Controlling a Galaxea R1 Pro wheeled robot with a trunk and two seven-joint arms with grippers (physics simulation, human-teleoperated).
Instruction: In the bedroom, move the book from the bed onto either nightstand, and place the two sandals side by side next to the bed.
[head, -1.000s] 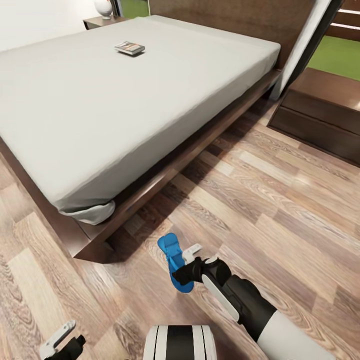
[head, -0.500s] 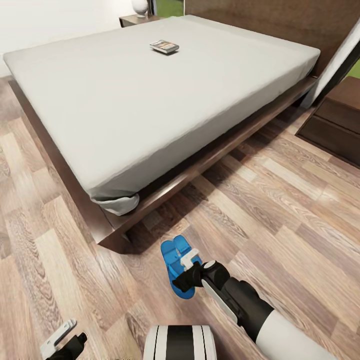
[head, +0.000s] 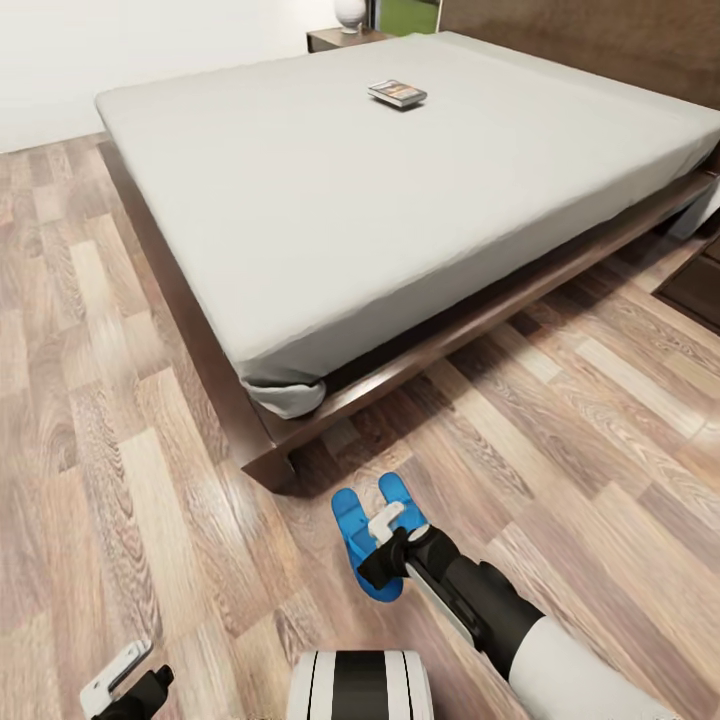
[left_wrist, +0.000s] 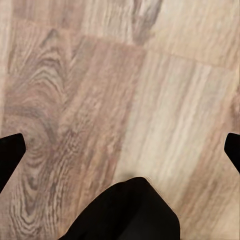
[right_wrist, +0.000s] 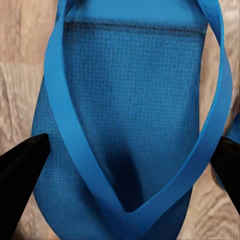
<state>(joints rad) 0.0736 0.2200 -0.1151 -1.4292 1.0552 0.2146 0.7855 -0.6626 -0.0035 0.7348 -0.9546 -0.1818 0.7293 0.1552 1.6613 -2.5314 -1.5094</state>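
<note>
Two bright blue sandals are just off the bed's near corner, one (head: 350, 525) held in my right gripper just above the wood floor, the other (head: 401, 494) lying on the floor beside it. My right gripper (head: 381, 546) is closed on the first sandal (right_wrist: 130, 125), a fingertip on each side of its straps. The book (head: 397, 93) rests on the grey mattress of the bed (head: 400, 220), toward its far side. A nightstand (head: 335, 39) stands beyond the bed's far corner. My left gripper (head: 128, 682) is low over bare floor, open (left_wrist: 120, 150) and holding nothing.
A white rounded object (head: 350, 12) stands on the nightstand. A dark wooden cabinet (head: 698, 288) is at the right edge. The bed's dark frame corner (head: 268, 462) juts out close to the sandals. Wood floor stretches left of the bed and to the right of my arm.
The whole view has swung, so the bed and book sit further right in the picture. The second sandal has come into sight from behind my right gripper, which stays at the sandals.
</note>
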